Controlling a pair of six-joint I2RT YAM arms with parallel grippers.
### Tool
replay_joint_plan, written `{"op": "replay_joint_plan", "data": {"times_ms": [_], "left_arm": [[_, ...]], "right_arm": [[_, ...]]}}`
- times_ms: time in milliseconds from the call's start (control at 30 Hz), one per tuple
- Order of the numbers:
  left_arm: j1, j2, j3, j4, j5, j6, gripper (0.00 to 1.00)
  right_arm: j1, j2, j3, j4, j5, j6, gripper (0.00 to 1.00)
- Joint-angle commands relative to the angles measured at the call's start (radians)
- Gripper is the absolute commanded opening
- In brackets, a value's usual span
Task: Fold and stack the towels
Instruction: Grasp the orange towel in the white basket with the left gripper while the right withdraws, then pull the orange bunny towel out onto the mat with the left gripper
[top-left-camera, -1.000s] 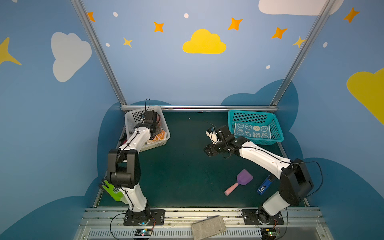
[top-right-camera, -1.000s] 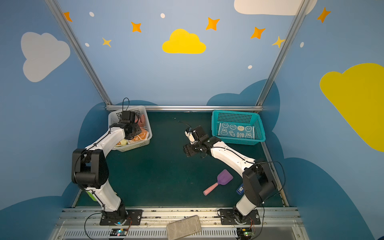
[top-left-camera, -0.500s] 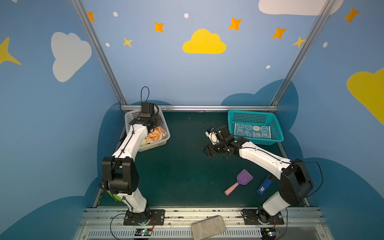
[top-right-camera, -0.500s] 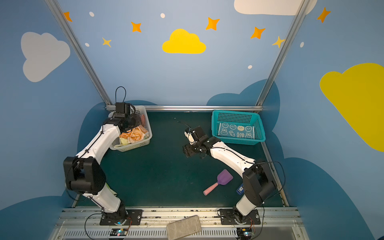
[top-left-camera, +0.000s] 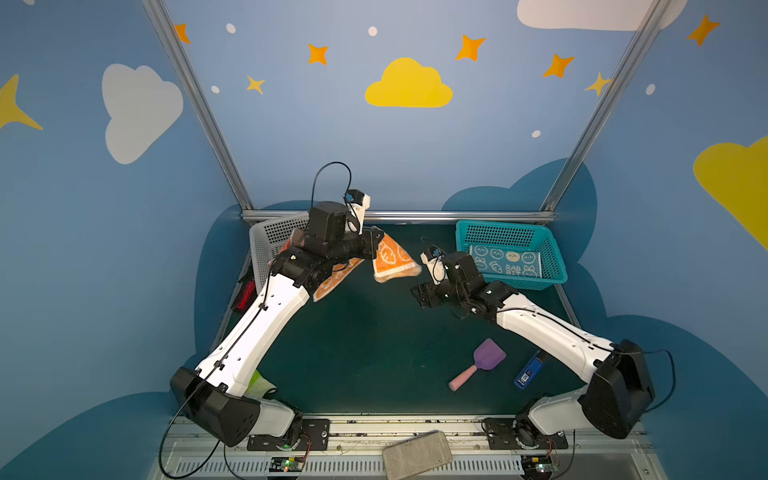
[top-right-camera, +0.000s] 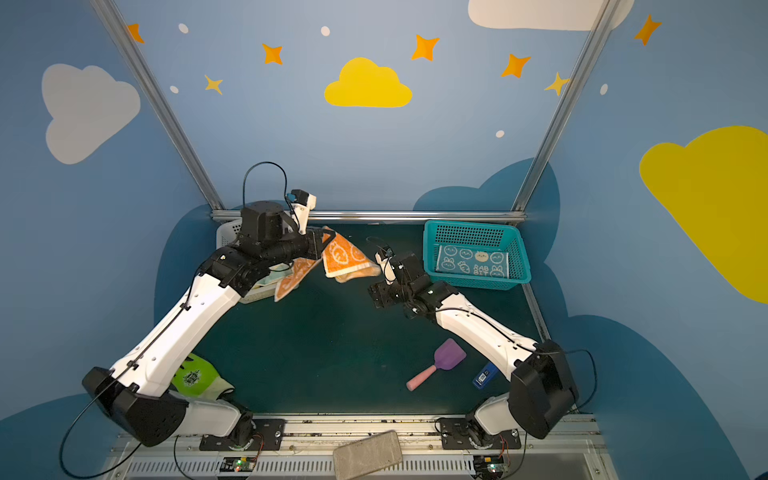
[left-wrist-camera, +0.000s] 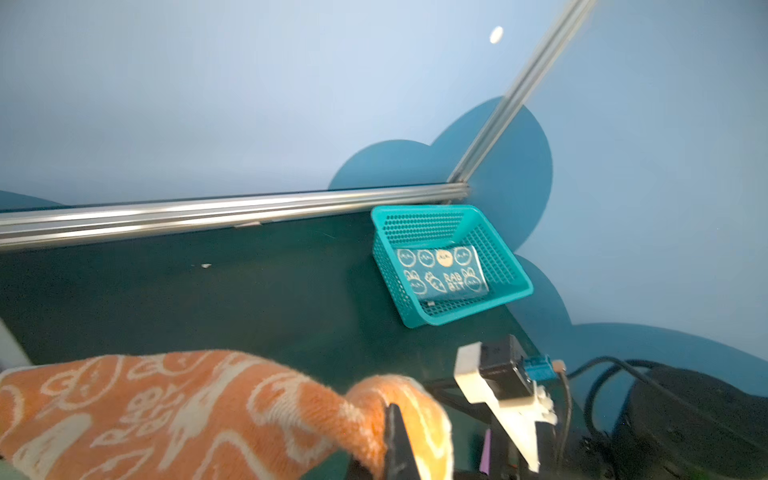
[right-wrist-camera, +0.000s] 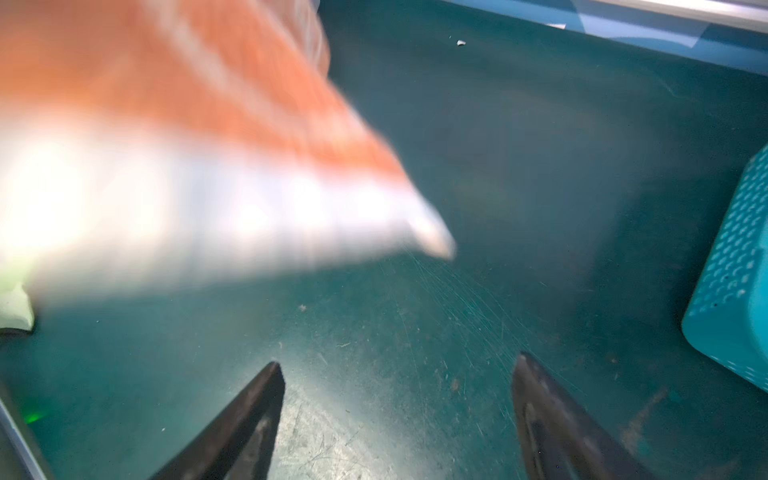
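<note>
Orange towel (top-left-camera: 392, 259), white rabbit print, hangs in the air at far left-centre, just right of the white basket (top-left-camera: 266, 243) and above the green mat (top-left-camera: 365, 345). The left gripper (top-left-camera: 373, 244) is clenched on its upper edge, so the cloth drapes in two flaps. One flap points toward the right arm and one trails back under the left wrist toward the basket. It is probably held high to clear the basket rim before being spread on open mat for folding. The right gripper (right-wrist-camera: 399, 365) is released, jaws wide and empty, low over the mat near the hanging corner. It looks staged to take a free corner; no contact seen. A blue towel (top-left-camera: 505, 264) lies folded in the teal basket (top-left-camera: 559, 270) at far right, likely the stack spot. The lime glove (top-right-camera: 195, 376) at near left is not part of this.
</note>
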Motion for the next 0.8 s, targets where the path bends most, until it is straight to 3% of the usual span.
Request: {"op": "replay_joint_plan", "data": {"times_ms": [0,133,333,467,767], "left_arm": [[-0.053,-0.007,-0.04,0.047,0.044,-0.02,0.04],[-0.11,0.025,-0.102,0.079,0.038,-0.063,0.04],[-0.125,0.126,-0.194,0.114,0.043,-0.164,0.04],[-0.123,0.202,-0.244,0.093,0.016,-0.198,0.04],[-0.077,0.376,-0.268,0.017,-0.109,-0.209,0.04]], "right_arm": [[0.005,-0.069,-0.049,0.01,0.023,0.003,0.81],[0.006,-0.142,-0.127,0.039,0.009,-0.042,0.81],[0.007,-0.213,-0.23,0.123,0.042,-0.106,0.81],[0.006,-0.243,-0.273,0.155,0.048,-0.187,0.81],[0.007,-0.209,-0.317,0.216,0.087,-0.19,0.81]]}}
